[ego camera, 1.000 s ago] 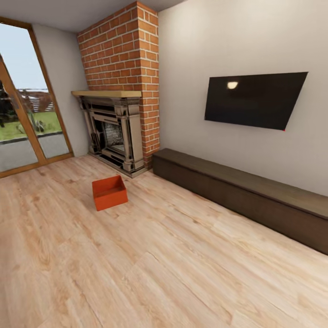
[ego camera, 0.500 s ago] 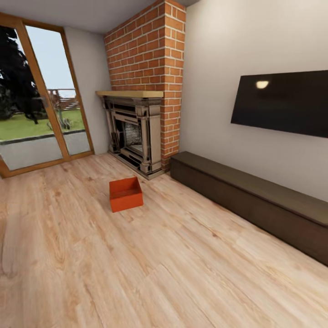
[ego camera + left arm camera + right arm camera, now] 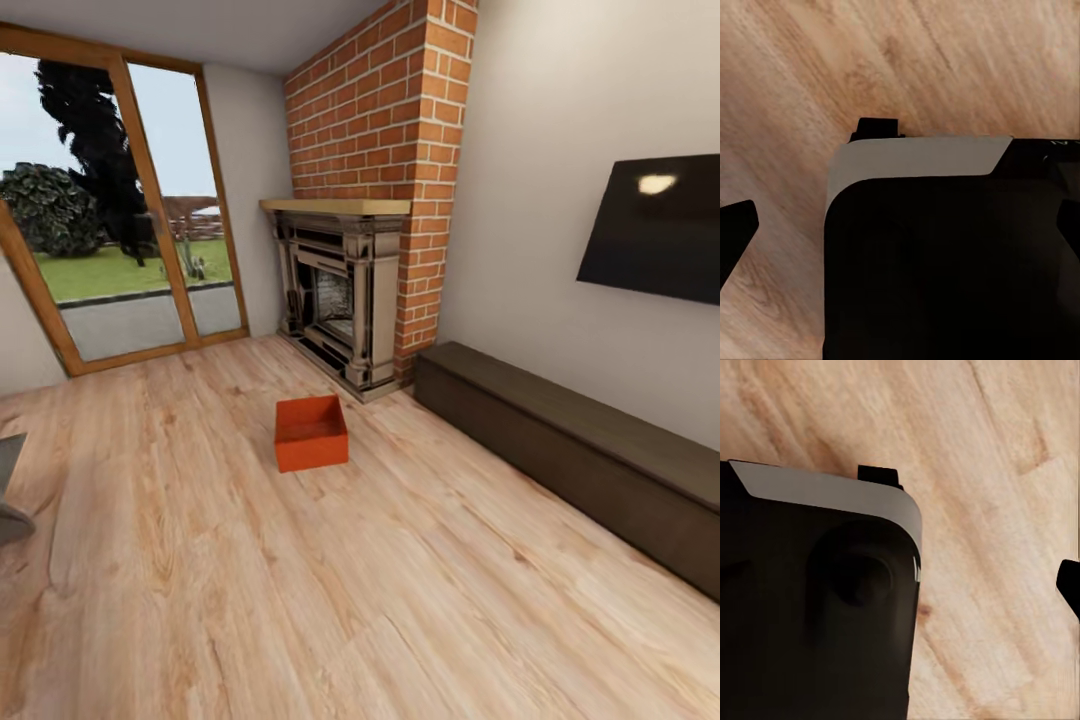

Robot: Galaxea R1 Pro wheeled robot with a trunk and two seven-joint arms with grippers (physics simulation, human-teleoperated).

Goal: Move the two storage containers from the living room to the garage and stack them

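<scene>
One orange-red open-top storage container (image 3: 311, 432) sits on the light wood plank floor of the living room, a little in front of the brick fireplace (image 3: 350, 300) and well ahead of me. The garage is out of view. In the left wrist view my left gripper (image 3: 900, 229) hangs over the wood floor and my own dark base, its fingertips (image 3: 735, 232) spread to the frame's edges with nothing between them. My right gripper (image 3: 900, 585) is likewise spread, with one fingertip (image 3: 1069, 585) at the frame's edge and the other lost against the dark base.
A long dark low cabinet (image 3: 580, 450) runs along the right wall under a black TV (image 3: 655, 230). Glass doors (image 3: 120, 250) stand at the back left. A grey object (image 3: 8, 490) pokes in at the left edge.
The camera has turned to the left, so the whole picture has shifted right. More of the glass doors and a grey object at the left edge have come into view. The container itself has not moved.
</scene>
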